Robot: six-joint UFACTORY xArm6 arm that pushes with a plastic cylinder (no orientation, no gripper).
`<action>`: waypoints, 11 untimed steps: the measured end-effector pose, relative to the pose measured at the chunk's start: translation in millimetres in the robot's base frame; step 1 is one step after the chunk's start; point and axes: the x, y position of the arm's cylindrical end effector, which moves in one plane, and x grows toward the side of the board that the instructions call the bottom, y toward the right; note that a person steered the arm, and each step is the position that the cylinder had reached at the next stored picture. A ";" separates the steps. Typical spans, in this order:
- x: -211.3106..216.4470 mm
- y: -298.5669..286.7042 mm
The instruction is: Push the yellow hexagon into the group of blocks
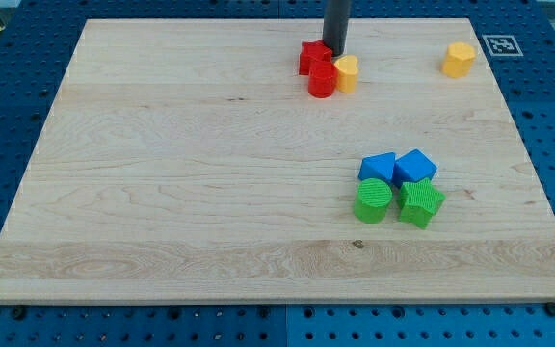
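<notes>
The yellow hexagon [459, 59] stands alone near the board's top right corner. My tip [334, 51] is at the view's top centre, far to the left of the hexagon. It is just behind a small cluster: a red star [311, 56], a red cylinder [322, 81] and a rounded yellow block [347, 73]. The tip sits between the red star and the rounded yellow block, close to both. A second group lies at the lower right: two blue blocks [378, 168] [415, 166], a green cylinder [373, 201] and a green star [421, 202], all packed together.
The wooden board [162, 193] rests on a blue perforated table. A black-and-white marker tag [501, 43] lies just off the board's top right corner. The dark rod [336, 19] rises out of the view's top.
</notes>
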 end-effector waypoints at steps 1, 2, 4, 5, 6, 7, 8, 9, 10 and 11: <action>0.0 34.9; -2.3 48.1; -11.5 48.8; -13.0 50.5; -13.0 57.7; -13.1 60.7; -13.1 61.0; -13.1 77.0; -24.0 108.2; -26.2 133.0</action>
